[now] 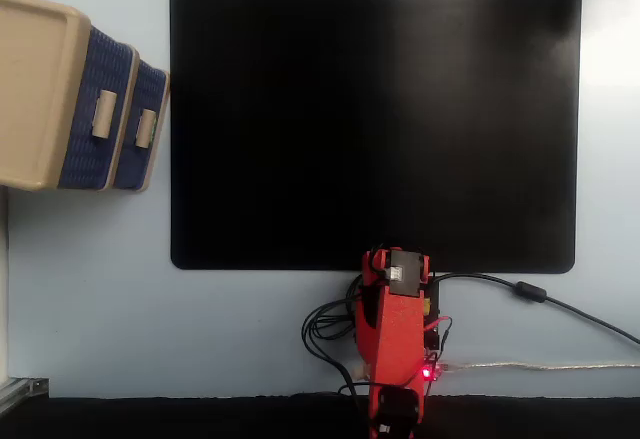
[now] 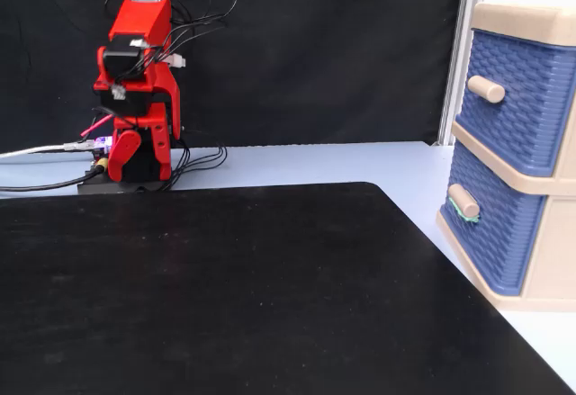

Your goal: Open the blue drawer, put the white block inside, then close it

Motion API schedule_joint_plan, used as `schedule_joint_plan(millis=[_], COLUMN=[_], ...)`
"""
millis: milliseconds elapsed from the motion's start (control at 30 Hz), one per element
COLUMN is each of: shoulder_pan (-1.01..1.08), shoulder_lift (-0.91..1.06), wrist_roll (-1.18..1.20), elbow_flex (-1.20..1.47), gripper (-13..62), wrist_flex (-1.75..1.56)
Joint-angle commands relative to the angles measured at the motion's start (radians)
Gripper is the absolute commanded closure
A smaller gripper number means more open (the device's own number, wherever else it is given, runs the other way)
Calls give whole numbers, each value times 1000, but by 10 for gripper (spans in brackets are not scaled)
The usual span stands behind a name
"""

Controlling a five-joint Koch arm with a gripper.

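A beige cabinet (image 1: pixel 35 79) stands at the left of a fixed view and at the right of the other (image 2: pixel 558 260). It holds two navy drawers, both shut. The blue drawer (image 1: pixel 143 94) (image 2: pixel 495 233) is the lower one, with a small beige handle (image 2: pixel 463 201). The white block is out of view in both fixed views. My red arm (image 1: pixel 397 339) (image 2: pixel 137 89) sits folded over its base, far from the cabinet. Its gripper (image 2: pixel 124 154) hangs tucked down against the base, and I cannot make out how its jaws stand.
A large black mat (image 1: pixel 375 124) (image 2: pixel 225 287) covers most of the pale blue table. The twin upper drawer (image 1: pixel 88 109) (image 2: pixel 517 98) sits above the blue one. Cables (image 1: pixel 530 294) trail from the arm's base.
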Motion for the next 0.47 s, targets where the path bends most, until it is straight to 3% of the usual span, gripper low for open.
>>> schedule_joint_plan(millis=[0,433], shoulder_pan=[-5,-8], shoulder_lift=[147,153], wrist_roll=[-6,-8], elbow_flex=[48,58], gripper=[153,148], wrist_flex=[46,52])
